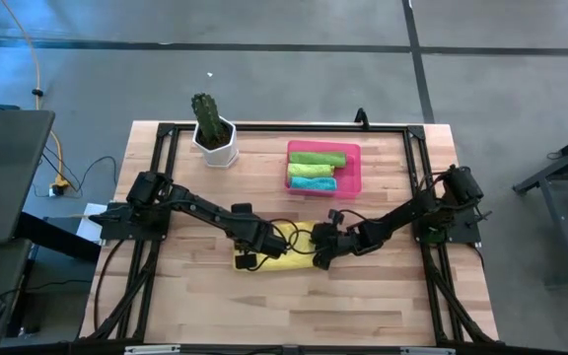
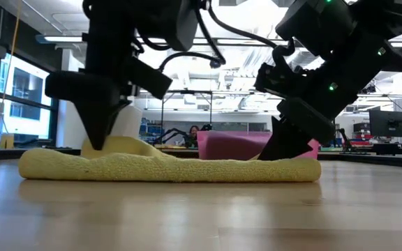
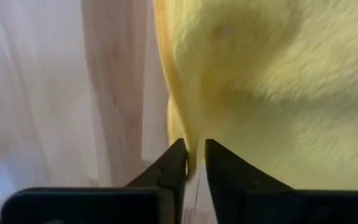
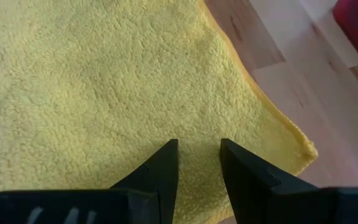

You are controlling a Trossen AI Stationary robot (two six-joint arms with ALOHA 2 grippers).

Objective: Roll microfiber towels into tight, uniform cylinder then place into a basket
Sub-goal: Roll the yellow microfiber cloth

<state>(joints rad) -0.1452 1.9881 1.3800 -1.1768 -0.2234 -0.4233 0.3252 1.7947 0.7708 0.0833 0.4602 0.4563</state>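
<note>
Fuzzy yellow towel (image 4: 104,81), rumpled flat.

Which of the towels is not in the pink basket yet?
The yellow towel: it lies on the table between the two hands, while the two green ones and the teal one sit rolled in the basket.

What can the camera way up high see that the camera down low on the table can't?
Only the high view shows the rolled towels, two green and one blue, lying inside the pink basket.

Only the low view shows the room behind the table, with a person far off, and the yellow towel's lumpy side.

Both show the yellow towel lying on the wooden table, the left gripper and right gripper down on its two ends, and the pink basket behind.
</note>
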